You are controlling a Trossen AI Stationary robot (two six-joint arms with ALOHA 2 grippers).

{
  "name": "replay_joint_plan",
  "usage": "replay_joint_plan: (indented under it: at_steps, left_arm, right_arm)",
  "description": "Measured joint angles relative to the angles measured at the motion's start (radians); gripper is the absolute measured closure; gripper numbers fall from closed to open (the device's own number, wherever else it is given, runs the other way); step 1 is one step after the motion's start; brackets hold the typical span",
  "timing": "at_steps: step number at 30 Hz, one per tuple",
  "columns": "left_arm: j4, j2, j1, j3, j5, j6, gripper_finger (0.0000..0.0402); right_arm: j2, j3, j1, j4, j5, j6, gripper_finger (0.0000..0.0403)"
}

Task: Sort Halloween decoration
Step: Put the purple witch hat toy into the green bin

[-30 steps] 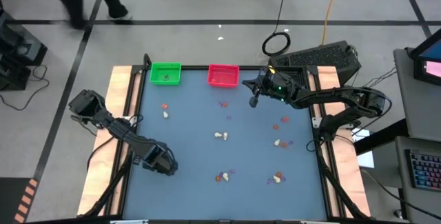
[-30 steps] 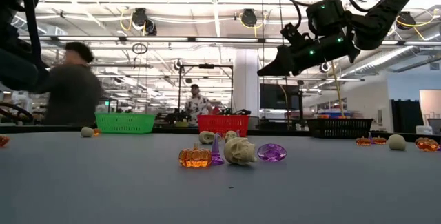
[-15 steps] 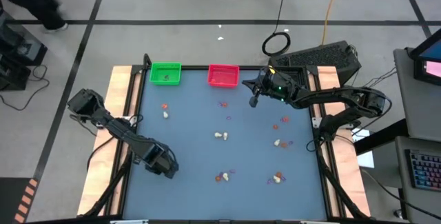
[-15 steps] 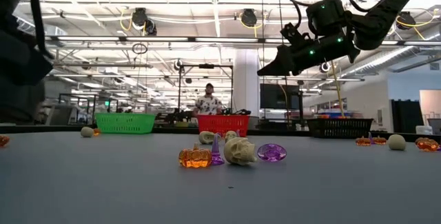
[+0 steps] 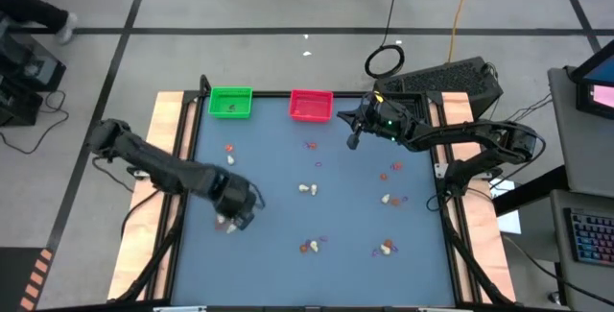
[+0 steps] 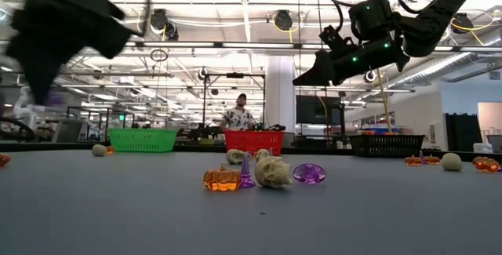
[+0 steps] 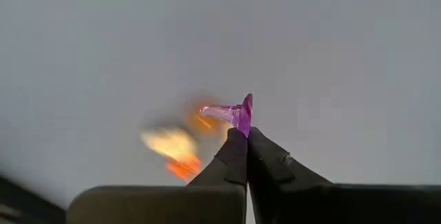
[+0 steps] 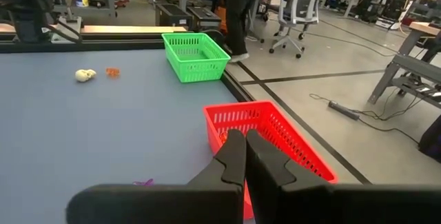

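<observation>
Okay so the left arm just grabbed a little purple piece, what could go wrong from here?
1. The left gripper pinches the purple trinket only by its edge at the fingertips, so it might slip out in transit.
2. The left arm looks blurred in the low view, suggesting fast motion, which could shake so small a piece loose.
3. The right gripper hangs shut by the red tray; if the purple piece is headed to the trays, the arms may crowd each other there.

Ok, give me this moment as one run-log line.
left gripper: shut on small purple translucent trinket, above blue table | right gripper: shut, empty, by red mesh tray
</observation>
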Motion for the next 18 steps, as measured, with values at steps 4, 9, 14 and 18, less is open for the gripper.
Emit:
replay_joint_plan:
  at_steps: [4,9,14,18]
  left_arm:
    - [-0.004,-0.029,0.189,0.021,-0.08,0.246,0.0401]
    - [0.055,-0.027,0.468,0.041,-0.143,0.527,0.0401]
    - [0.096,0.006,0.774,0.063,-0.129,0.731,0.0401]
    - [0.142,0.059,0.978,0.118,-0.121,0.887,0.0401]
  right_arm:
    - [0.0,0.0,0.0,0.0,0.0,0.0,0.0403]
    - [0.0,0.0,0.0,0.0,0.0,0.0,0.0403]
    - [0.0,0.0,0.0,0.0,0.0,0.0,0.0403]
    - [0.0,0.0,0.0,0.0,0.0,0.0,0.0403]
